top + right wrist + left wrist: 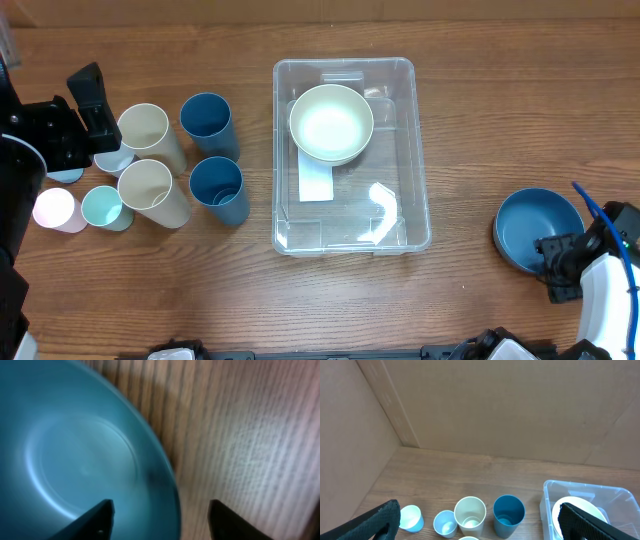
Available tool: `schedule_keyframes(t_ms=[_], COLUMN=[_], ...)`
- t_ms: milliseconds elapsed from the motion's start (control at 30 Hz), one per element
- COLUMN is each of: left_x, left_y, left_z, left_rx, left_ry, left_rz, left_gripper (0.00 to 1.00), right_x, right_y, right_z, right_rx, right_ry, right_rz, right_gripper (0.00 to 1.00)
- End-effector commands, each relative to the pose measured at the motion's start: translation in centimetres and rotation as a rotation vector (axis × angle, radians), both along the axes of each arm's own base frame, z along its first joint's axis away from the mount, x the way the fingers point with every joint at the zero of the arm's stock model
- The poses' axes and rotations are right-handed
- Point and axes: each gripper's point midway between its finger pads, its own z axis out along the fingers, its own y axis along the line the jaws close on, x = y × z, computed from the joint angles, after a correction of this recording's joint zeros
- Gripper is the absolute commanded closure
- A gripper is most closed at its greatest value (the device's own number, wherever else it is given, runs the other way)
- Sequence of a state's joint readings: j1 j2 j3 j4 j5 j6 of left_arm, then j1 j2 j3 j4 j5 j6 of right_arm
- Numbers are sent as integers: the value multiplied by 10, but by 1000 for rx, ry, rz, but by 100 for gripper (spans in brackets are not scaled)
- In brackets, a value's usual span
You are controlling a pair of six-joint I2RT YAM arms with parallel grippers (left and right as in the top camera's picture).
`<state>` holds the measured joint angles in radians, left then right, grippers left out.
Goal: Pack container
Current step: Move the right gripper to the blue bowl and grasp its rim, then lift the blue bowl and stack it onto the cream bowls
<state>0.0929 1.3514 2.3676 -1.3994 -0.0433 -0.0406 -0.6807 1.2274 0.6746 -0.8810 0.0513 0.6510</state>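
The clear plastic container [350,155] stands at the table's middle, with a white bowl [331,122] inside at its far left; it also shows in the left wrist view [550,497]. A blue bowl [535,225] sits on the table at the right. My right gripper [553,268] is open, its fingers straddling the blue bowl's near rim [170,495], one finger inside, one outside. My left gripper [85,100] is open and empty above the cups at the far left, its fingers wide apart in the left wrist view [480,527].
Several cups stand left of the container: two cream cups [150,135], two dark blue cups [208,122], and small pale blue, teal and pink cups [100,205]. A cardboard wall [495,405] backs the table.
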Motion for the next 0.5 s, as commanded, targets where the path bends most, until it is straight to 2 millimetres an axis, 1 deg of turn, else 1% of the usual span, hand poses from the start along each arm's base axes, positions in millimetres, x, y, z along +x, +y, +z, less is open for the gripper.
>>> schedule_keyframes(t_ms=[0,33,133,200,233,300,333,400,433,467], left_x=[0,0,0,0,0,0,0,0,0,0], left_y=[2,2,2,2,2,2,2,2,2,2], left_z=[3,3,3,3,3,3,3,3,3,3], left_rx=[29,29,30,29,29,29,29,29,29,29], left_ry=[-4,-4,-4,-4,-4,-4,-4,-4,-4,-4], left_rz=[0,0,0,0,0,0,0,0,0,0], left_gripper=[0,0,0,0,0,0,0,0,0,0], right_x=[6,6,5,6,7,8,10,24,33,41], right_y=[1,1,1,0,-1,-1,-1,3,4,4], right_z=[-4,-5,-10,-11,-11,-10,-9,1,13,29], right_rx=[14,16,27,26,22,19,25,55,71,73], right_ry=[-33,-31,-16,-13,-16,-21,-29,-82,-115,-143], right_rz=[-2,-2,-2,-3,-2,-2,2,66,83,97], right_gripper=[59,63,74,83,86,96,96,96,96,96])
